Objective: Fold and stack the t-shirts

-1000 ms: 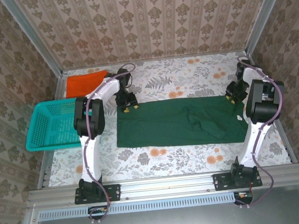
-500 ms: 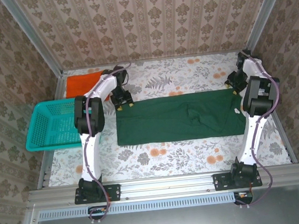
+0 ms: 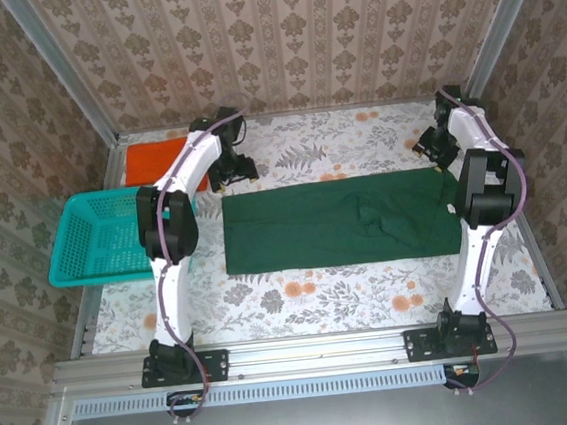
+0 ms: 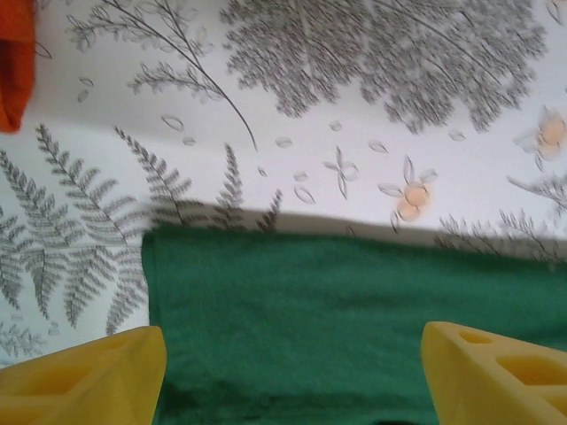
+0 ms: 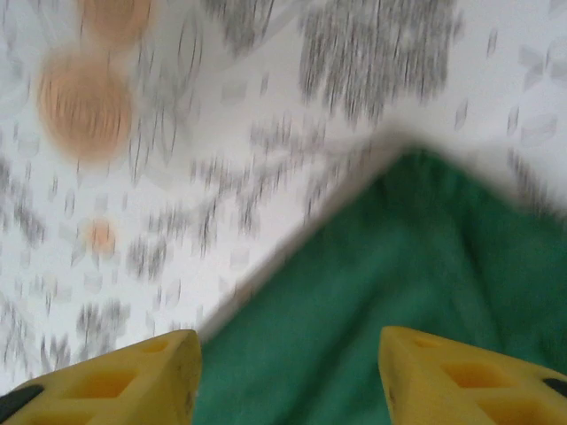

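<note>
The dark green t-shirt [image 3: 340, 221] lies flat across the middle of the table as a long folded strip. Its far left corner [image 4: 337, 310] shows in the left wrist view, its far right corner [image 5: 416, 266] in the blurred right wrist view. My left gripper [image 3: 233, 170] hovers just behind the far left corner, open [image 4: 292, 381], yellow fingers [image 4: 89, 381] wide apart with nothing between them. Behind the far right corner my right gripper [image 3: 434, 145] is open too [image 5: 288, 381]. The orange t-shirt [image 3: 153, 160] lies folded at the back left [image 4: 13, 62].
A teal mesh basket [image 3: 100, 235] sits at the left edge of the table, partly over it. The metal frame and patterned walls close in the back and both sides. Floral tablecloth [image 3: 322, 294] lies bare in front of the green t-shirt.
Both grippers opened and let go of the green t-shirt's far corners, then drew back toward the rear wall. The t-shirt's far edge now lies flat and straighter.
</note>
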{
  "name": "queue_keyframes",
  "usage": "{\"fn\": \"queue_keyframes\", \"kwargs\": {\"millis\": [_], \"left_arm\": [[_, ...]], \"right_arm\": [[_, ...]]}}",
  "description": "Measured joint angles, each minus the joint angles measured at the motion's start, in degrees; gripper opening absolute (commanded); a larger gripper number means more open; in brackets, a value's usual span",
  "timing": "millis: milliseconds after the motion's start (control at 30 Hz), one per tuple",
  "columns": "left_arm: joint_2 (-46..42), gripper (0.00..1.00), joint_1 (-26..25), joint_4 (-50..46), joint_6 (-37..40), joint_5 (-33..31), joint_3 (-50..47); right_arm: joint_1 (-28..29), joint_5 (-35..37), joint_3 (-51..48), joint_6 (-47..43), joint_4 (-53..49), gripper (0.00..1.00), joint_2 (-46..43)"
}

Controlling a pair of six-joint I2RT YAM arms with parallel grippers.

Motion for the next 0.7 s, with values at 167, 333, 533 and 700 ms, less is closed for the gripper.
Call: {"fn": "queue_keyframes", "kwargs": {"millis": [167,333,533,700], "left_arm": [[-6.45,0.75,-4.04,1.07,2.51,0.07,-8.20],[-9.79,0.74,-8.63,2.86,7.19,1.16,-15.72],[-13.94,0.74,-12.22,3.21,10.99,2.25,-24.52],[-18.18,0.74,-11.85,2.91,12.31,1.36,-28.06]], "right_arm": [[3.48,-0.15,-10.23,1.36,1.68,0.51,-8.09],[5.05,-0.68,-14.67,2.23,2.03,0.50,-7.15],[7.39,0.17,-11.74,3.37,0.74,0.50,-1.07],[10.29,0.26,-2.78,4.72,-1.40,0.50,4.20]]}}
